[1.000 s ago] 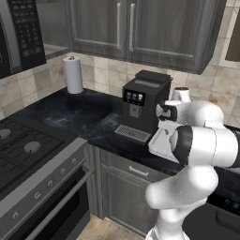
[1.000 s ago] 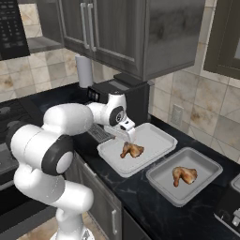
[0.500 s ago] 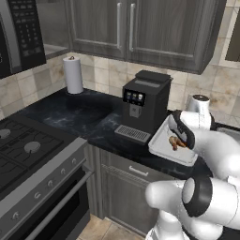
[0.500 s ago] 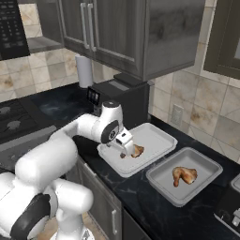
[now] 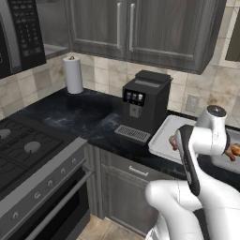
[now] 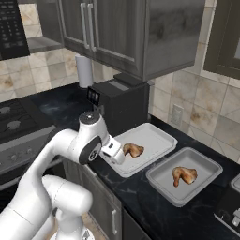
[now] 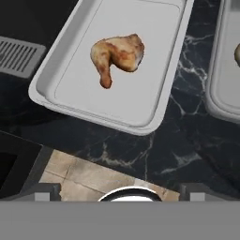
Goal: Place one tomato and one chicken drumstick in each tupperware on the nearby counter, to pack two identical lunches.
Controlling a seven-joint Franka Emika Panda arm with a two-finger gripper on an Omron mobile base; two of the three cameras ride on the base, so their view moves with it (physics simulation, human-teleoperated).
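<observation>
Since the earlier frames the white arm had swung off the near tray toward the counter's front edge, while both drumsticks lay where they were.

From the left base view, a white paper-towel roll (image 5: 73,75) stood at the far left of the glossy black marbled counter (image 5: 89,119), then the black coffee machine (image 5: 143,105), then the nearer shallow pale grey rectangular tupperware (image 5: 164,136), mostly hidden behind the arm's white links. Only a sliver of golden-brown chicken drumstick (image 5: 232,152) showed just left of the arm, and part of the other past the arm at the right edge.

The right base view gave what that one lacked: both trays side by side and apart, the nearer one just beside the coffee machine with a drumstick (image 6: 133,150) inside it, the second tupperware (image 6: 208,180) holding the other drumstick (image 6: 184,175). The gripper (image 6: 114,154) hung over the near tray's front-left corner; its fingertips were too small to make out.

In the hand view the near tray's drumstick (image 7: 117,56) lay toward the tray's far half, and the second tray was cut off at the right edge. The jaws stood wide apart, holding nothing.
</observation>
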